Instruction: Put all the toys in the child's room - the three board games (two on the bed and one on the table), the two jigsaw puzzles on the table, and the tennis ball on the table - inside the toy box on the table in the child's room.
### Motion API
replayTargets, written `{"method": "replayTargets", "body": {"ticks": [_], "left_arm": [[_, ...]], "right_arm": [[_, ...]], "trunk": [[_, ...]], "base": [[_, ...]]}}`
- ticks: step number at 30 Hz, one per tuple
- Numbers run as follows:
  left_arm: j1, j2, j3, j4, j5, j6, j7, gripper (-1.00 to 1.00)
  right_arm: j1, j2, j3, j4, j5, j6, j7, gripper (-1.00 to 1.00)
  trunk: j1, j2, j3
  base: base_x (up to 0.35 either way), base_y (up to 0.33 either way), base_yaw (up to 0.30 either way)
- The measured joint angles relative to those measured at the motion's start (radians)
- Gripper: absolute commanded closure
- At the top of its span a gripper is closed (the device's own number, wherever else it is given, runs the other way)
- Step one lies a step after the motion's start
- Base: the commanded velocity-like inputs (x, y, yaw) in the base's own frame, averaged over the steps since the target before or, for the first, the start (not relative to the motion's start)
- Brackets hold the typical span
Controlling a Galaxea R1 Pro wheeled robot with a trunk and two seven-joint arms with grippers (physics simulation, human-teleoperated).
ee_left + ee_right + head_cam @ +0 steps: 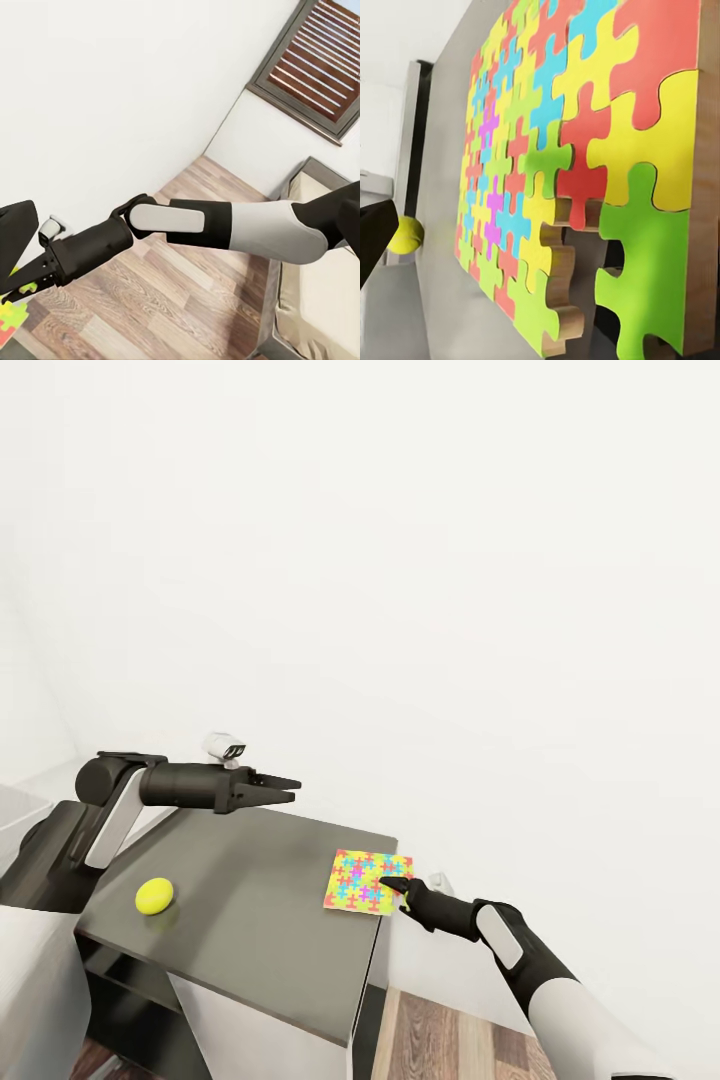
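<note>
Jigsaw puzzle (368,881) lies flat at far right corner of dark table (250,940), its edge overhanging. Right gripper (393,886) is placed at that edge; grasp cannot be told, fingertips hidden against sheet. Left gripper (285,790) is held above table's back edge, jaws wide open, nothing held. Tennis ball (154,896) rests well apart at table's left. Step judged: puzzle pickup. Next: pinch overhanging edge, lift. Count: one puzzle, one ball seen.

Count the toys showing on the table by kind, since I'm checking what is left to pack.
Jigsaw puzzle: 1
Tennis ball: 1
Total: 2 toys on the dark table.
</note>
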Motion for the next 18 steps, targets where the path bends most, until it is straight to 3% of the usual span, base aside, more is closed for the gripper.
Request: {"method": "replayTargets", "body": {"ticks": [2, 3, 8, 13, 18], "left_arm": [[0.0, 0.0, -0.001, 0.0, 0.0, 0.0, 0.0, -1.0], [0.0, 0.0, -0.001, 0.0, 0.0, 0.0, 0.0, -1.0], [0.0, 0.0, -0.001, 0.0, 0.0, 0.0, 0.0, -1.0], [0.0, 0.0, -0.003, 0.0, 0.0, 0.0, 0.0, -1.0], [0.001, 0.0, -0.003, 0.0, 0.0, 0.0, 0.0, -1.0]], "right_arm": [[0.0, 0.0, 0.0, 0.0, -0.002, 0.0, 0.0, -1.0], [0.0, -0.001, 0.0, 0.0, -0.002, 0.0, 0.001, 1.0], [0.0, -0.002, -0.002, -0.001, -0.013, 0.002, 0.003, 1.0], [0.0, -0.002, 0.0, -0.001, -0.007, 0.001, 0.067, 1.0], [0.0, -0.002, 0.0, -0.001, -0.003, 0.0, 0.086, 1.0]], "trunk": [[0.0, 0.0, 0.0], [0.0, 0.0, 0.0], [0.0, 0.0, 0.0], [0.0, 0.0, 0.0], [0.0, 0.0, 0.0]], "base": [[0.0, 0.0, 0.0], [0.0, 0.0, 0.0], [0.0, 0.0, 0.0], [0.0, 0.0, 0.0], [0.0, 0.0, 0.0]]}}
